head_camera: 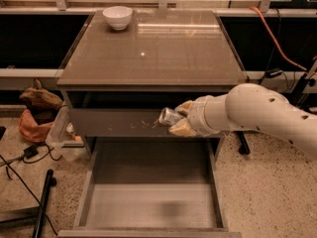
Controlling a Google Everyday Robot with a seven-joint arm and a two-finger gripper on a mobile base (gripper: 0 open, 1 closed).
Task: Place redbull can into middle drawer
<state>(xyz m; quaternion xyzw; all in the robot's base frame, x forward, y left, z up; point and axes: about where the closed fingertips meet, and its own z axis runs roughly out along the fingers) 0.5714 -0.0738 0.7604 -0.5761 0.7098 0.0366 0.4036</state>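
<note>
The two pale yellow fingers [181, 129] are closed around the redbull can [168, 116], one above it and one below it. The can is held tight between them. It is lying on its side, with one round end turned to the left.

The gripper [175, 119] is held up in the air, just in front of the drawer front [114, 123] with pale scratches, near its right end. Whether the can touches that front cannot be told.

Behind the fingers a short white wrist is seen, and after it a thick, round white arm [257, 114]. The arm is reached in from the right edge. It is bent so that the wrist is pointed to the left and slanted down.

The middle drawer [124, 207] is pulled wide open below the gripper. The can is not yet in it. It is held above the back right part of the drawer, as high as the scratched front. A dim shadow is seen on the flat drawer floor.

Above the gripper the brown worktop [158, 53] is seen. A white bowl [117, 17] is set near its back left corner, well apart from the can.

On the floor to the left, a brown and orange bag [33, 118] and some black cables [20, 157] are seen.
</note>
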